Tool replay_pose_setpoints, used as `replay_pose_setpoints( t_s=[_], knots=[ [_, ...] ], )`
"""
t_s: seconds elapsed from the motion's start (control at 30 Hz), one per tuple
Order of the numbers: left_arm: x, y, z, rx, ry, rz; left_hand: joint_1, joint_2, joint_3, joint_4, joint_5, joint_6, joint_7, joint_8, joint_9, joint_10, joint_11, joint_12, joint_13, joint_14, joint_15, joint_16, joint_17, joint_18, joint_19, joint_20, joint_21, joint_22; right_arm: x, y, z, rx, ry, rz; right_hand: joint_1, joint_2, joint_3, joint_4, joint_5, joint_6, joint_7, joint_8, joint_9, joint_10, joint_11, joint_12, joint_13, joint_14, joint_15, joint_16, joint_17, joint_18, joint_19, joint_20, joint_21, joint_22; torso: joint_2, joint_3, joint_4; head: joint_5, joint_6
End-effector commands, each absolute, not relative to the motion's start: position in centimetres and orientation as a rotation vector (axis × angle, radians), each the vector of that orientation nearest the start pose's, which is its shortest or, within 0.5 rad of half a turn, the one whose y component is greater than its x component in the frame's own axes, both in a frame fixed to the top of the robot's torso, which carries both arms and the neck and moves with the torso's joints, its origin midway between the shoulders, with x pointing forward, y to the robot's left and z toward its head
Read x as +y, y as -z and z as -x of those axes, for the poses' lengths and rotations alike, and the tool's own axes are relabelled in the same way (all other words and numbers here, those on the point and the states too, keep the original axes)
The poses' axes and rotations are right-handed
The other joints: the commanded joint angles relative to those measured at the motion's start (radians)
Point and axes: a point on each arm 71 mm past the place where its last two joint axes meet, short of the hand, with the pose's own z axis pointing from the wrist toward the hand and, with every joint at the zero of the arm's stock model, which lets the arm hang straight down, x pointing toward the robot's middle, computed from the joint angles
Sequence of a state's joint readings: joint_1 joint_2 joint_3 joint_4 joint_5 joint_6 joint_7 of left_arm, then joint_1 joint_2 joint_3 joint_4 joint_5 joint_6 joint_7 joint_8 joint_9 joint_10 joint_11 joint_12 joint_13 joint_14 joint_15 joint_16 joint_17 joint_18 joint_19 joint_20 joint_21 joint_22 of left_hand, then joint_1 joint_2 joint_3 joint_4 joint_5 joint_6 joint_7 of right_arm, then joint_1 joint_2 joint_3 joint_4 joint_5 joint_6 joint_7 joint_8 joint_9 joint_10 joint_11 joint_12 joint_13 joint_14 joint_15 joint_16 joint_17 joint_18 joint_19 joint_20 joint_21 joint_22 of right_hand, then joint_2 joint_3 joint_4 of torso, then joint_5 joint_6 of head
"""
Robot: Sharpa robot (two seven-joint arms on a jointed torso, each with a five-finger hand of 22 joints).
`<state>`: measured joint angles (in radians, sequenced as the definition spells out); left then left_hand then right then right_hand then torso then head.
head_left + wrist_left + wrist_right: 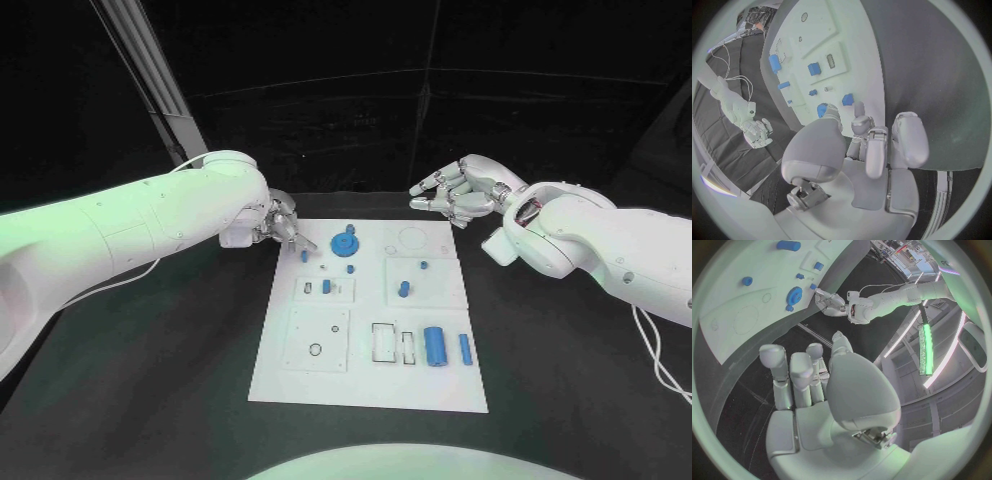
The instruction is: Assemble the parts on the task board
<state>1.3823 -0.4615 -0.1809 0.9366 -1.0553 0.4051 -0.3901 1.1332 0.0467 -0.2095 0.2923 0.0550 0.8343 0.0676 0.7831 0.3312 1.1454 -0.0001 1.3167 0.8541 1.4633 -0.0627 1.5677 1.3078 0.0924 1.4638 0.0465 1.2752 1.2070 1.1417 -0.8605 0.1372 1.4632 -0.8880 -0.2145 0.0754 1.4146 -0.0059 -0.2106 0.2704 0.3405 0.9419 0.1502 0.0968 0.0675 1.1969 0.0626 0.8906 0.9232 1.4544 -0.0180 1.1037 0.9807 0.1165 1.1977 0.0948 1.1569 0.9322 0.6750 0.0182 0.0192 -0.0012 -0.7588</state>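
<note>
The white task board lies in the middle of the table, and several blue parts sit on it. A round blue part sits near its far edge, with a small blue part just left of it. My left hand hovers at the board's far left corner. Its fingertips reach close to that small blue part, and it holds nothing. My right hand hangs in the air above the far right corner with fingers loosely bent and nothing in them. The right wrist view shows the round part and the left hand.
A blue cylinder and a thin blue bar lie beside two empty outlines at the board's near right. More small blue parts stand mid-board. A slanted metal post rises at the back left. Black table surrounds the board.
</note>
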Motion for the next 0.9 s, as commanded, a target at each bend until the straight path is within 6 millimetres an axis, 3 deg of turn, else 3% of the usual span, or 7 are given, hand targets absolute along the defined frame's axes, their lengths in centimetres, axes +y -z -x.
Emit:
replay_pose_setpoints(
  t_s=[0.03,0.9],
  knots=[
    [18.96,20.26,-57.76,2.437,0.24,0.017,0.008,0.007,-0.001,-0.004,-0.002,-0.007,0.0,0.007,0.002,-0.002,-0.004,0.001,-0.002,0.108,-0.007,0.003,0.263,-0.011,0.0,-0.01,0.006,0.001,-22.54,15.43,-50.66,1.666,-1.077,-0.358,0.001,0.011,-0.006,0.0,0.006,-0.007,0.001,0.005,0.001,-0.004,-0.001,0.004,0.0,0.007,0.003,-0.005,0.001,0.015,0.0,0.0,-0.003,0.002,0.0,0.0005,0.0004,0.001,-0.002],
    [18.21,20.94,-57.86,2.454,0.257,0.004,0.072,0.034,0.02,-0.009,0.0,-0.025,-0.001,0.027,0.026,-0.007,-0.004,-0.004,-0.002,0.108,-0.007,0.003,0.263,-0.011,-0.001,-0.011,0.006,0.007,-22.35,15.5,-50.76,1.669,-1.077,-0.356,0.002,0.012,-0.006,0.0,0.008,-0.007,0.001,0.005,0.001,-0.004,-0.001,0.005,0.0,0.007,0.003,-0.005,0.002,0.015,0.0,0.0,-0.004,0.001,0.0,0.0009,-0.0001,0.007,0.0]
  ],
)
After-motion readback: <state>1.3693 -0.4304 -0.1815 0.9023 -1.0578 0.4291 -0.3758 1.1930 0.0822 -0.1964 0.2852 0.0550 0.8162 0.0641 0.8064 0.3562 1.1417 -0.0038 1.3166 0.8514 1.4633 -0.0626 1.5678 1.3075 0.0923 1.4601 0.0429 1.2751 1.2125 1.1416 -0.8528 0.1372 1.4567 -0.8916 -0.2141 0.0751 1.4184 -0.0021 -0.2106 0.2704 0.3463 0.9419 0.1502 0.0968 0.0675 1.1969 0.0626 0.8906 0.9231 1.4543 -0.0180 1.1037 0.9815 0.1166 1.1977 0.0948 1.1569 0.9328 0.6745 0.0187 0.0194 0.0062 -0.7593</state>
